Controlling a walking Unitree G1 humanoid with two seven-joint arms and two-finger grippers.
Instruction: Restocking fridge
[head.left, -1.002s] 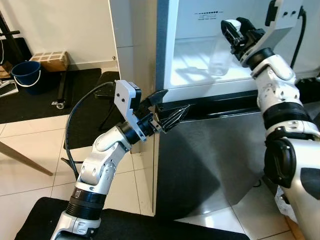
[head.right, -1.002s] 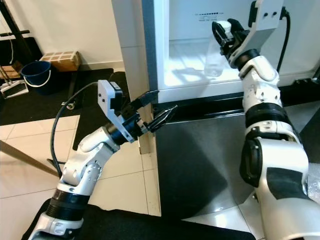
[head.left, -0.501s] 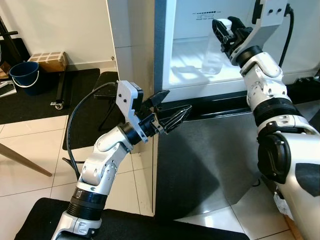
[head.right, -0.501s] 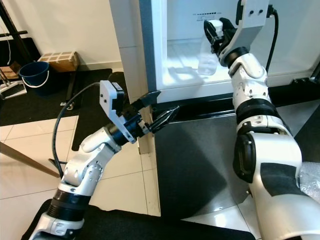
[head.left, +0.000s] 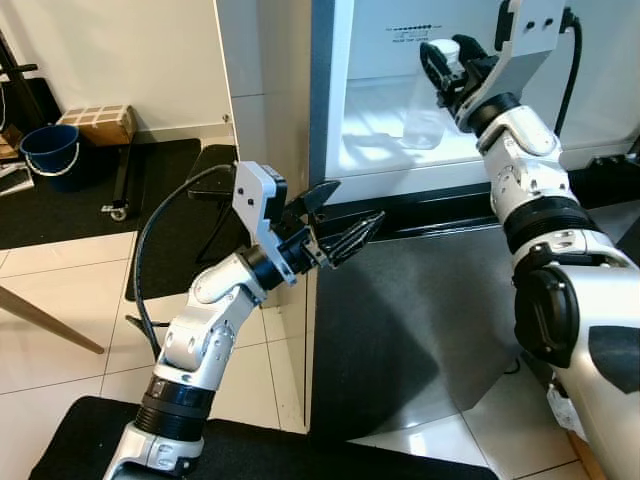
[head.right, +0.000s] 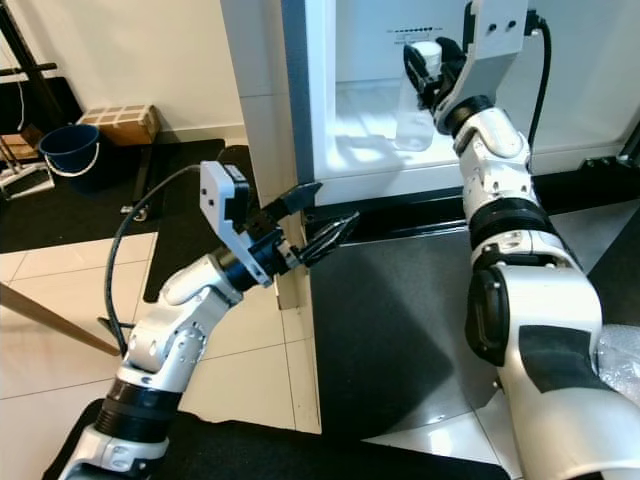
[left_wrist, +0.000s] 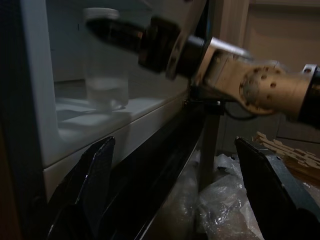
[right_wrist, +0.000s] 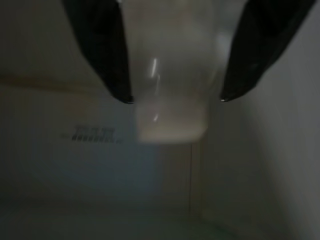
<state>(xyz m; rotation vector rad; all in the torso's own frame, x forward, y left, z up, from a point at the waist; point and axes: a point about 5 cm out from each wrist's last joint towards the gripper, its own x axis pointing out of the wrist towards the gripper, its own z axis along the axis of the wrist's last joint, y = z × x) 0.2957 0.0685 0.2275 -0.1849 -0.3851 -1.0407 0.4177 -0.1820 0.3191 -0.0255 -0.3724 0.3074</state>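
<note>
The fridge stands open, its white shelf (head.left: 375, 155) lit from inside. A clear plastic bottle (head.left: 424, 112) with a white cap stands upright on that shelf, also seen as the bottle (left_wrist: 106, 70) from the left wrist. My right gripper (head.left: 447, 66) reaches into the compartment and is shut on the bottle's top (right_wrist: 172, 85), one black finger (right_wrist: 107, 55) on each side. My left gripper (head.left: 355, 203) is open and holds nothing, hovering at the fridge's left front corner, just below the shelf and in front of the dark lower section (head.left: 400, 300).
The fridge's grey side wall (head.left: 270, 90) rises beside my left arm. A blue bucket (head.left: 50, 150) and a cardboard box (head.left: 100, 120) sit at the back left by a black mat. A crumpled plastic bag (head.right: 620, 360) lies on the floor at right.
My right gripper has shifted the bottle slightly left along the shelf. The left arm has stayed in place with its fingers spread.
</note>
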